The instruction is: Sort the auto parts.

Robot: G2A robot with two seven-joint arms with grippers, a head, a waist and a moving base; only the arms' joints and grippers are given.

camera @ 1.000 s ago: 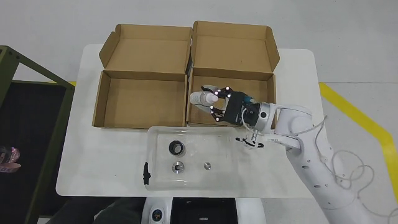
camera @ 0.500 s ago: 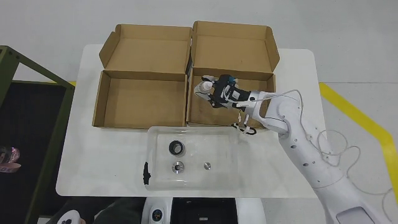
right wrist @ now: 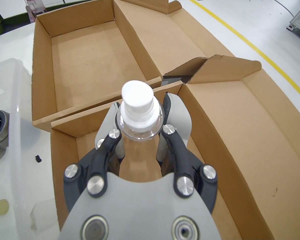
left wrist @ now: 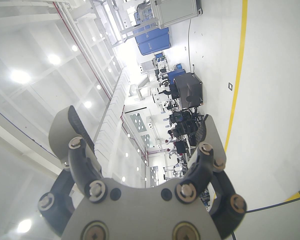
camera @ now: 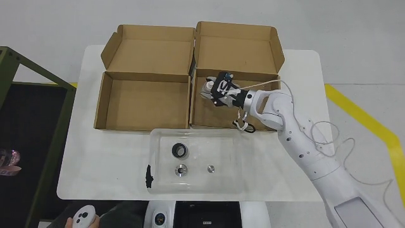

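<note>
While right hand (right wrist: 141, 112) grips bottle (right wrist: 137, 98) over box (right wrist: 252, 138), second box (right wrist: 90, 58), tub (right wrist: 15, 81) beside

Two cardboard boxes (camera: 142, 104) (camera: 205, 114), one clear bin (camera: 225, 178), three metal parts (camera: 180, 150) (camera: 182, 170) (camera: 211, 169) and one spray bottle (camera: 207, 89).

The bottle (right wrist: 138, 116) is clear glossy plastic with a smooth matt white cap. The right gripper (right wrist: 143, 106) has matt grey metal finger plates, black plastic links and shiny screw heads. The left box (camera: 144, 104) and the right box (camera: 237, 47) are matt brown cardboard. The bin (camera: 228, 155) is translucent glossy plastic. In it lie a dark metal ring (camera: 180, 150), a bright metal disc (camera: 182, 170) and a smaller bright metal piece (camera: 211, 169). The table (camera: 95, 164) is smooth white.
</note>
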